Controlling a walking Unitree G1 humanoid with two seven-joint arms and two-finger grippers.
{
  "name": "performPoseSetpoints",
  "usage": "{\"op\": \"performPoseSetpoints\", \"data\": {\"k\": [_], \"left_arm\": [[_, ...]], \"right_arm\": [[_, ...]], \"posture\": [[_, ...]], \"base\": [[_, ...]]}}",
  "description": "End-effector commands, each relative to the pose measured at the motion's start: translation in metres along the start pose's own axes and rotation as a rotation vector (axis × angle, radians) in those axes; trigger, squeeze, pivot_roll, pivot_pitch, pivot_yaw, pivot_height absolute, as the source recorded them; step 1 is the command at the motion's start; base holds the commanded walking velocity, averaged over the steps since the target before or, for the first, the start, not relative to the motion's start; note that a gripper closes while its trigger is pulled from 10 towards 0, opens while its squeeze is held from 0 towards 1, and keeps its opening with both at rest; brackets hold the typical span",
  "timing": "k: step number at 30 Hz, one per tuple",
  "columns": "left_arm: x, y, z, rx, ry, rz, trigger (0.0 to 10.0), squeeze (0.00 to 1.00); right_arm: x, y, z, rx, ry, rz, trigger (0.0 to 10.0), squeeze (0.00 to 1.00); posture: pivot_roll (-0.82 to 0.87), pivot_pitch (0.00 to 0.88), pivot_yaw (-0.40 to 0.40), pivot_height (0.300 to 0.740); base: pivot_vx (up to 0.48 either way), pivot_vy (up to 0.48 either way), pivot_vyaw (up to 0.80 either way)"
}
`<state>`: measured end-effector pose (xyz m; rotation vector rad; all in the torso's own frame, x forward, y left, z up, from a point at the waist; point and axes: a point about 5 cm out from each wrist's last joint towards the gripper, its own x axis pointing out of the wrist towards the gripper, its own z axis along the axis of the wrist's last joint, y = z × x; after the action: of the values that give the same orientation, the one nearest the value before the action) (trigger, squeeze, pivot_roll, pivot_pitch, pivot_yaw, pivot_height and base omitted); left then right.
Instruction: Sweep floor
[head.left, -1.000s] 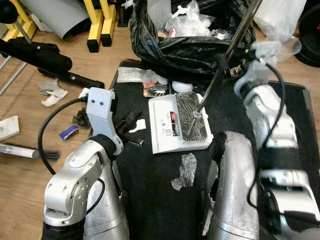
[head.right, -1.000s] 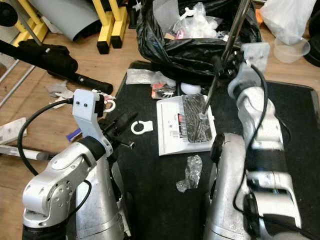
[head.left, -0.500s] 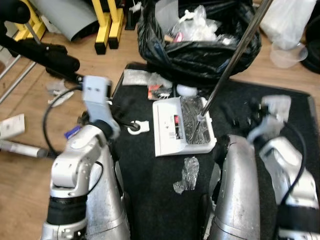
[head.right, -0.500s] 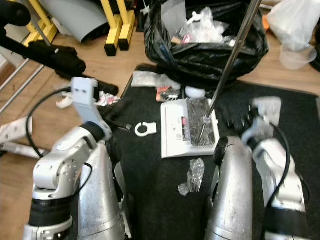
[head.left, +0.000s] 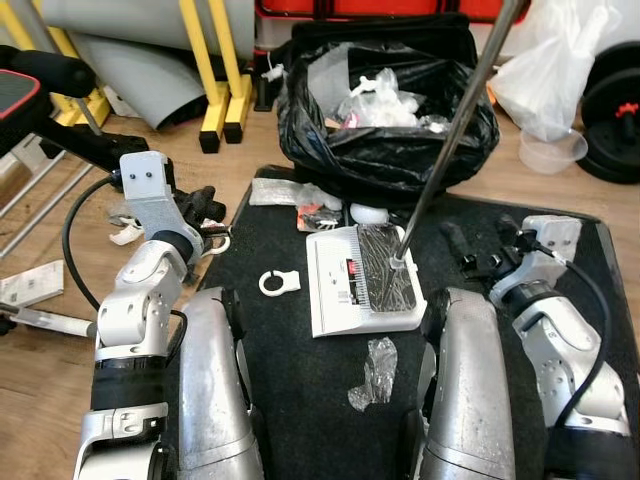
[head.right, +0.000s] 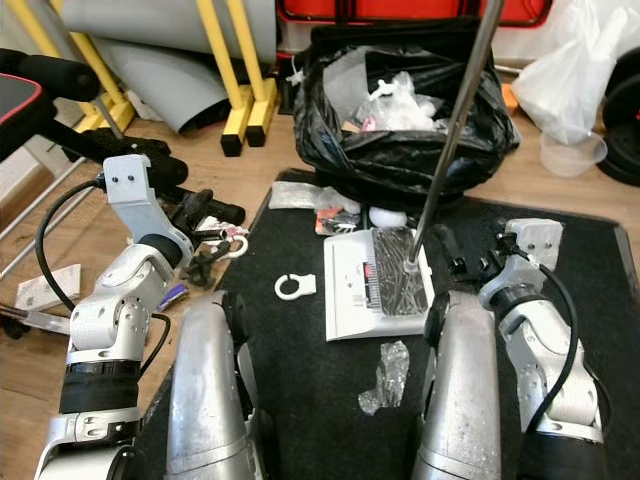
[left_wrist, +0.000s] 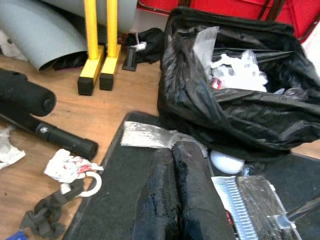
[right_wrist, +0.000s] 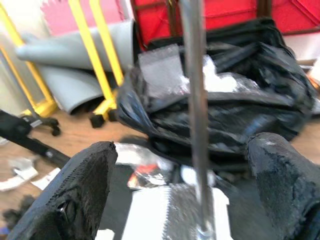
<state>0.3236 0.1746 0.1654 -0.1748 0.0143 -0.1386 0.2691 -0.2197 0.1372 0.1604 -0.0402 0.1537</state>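
Right gripper fingers spread wide, near thin metal dustpan pole, not touching. Left gripper fingers pressed together, left of white plastic dustpan.

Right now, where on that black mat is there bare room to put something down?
The black mat is bare between the white ring and the crumpled plastic scrap, and again at its far right edge past the right claw. It is crowded near the trash bag, where the white dustpan, wrappers and the metal pole cluster.
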Motion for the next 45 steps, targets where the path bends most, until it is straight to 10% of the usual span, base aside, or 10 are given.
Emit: {"op": "performPoseSetpoints", "data": {"k": [1,8,45], "left_arm": [[-0.001,-0.012,-0.013,0.01,0.027,-0.034,10.0,0.0],[0.001,-0.041,-0.027,0.068,0.038,-0.163,10.0,0.0],[0.005,-0.042,-0.03,0.051,0.027,-0.108,10.0,0.0]], "right_arm": [[0.0,0.013,0.002,0.008,-0.025,0.04,10.0,0.0],[-0.003,0.034,0.004,0.025,-0.047,0.101,10.0,0.0],[-0.002,0.033,0.001,0.003,-0.012,0.135,10.0,0.0]], "posture": [[0.0,0.0,0.021,0.38],[0.0,0.0,0.017,0.405],[-0.02,0.0,0.004,0.535]], "base": [[0.0,0.0,0.0],[0.0,0.0,0.0],[-0.061,0.0,0.0]]}}
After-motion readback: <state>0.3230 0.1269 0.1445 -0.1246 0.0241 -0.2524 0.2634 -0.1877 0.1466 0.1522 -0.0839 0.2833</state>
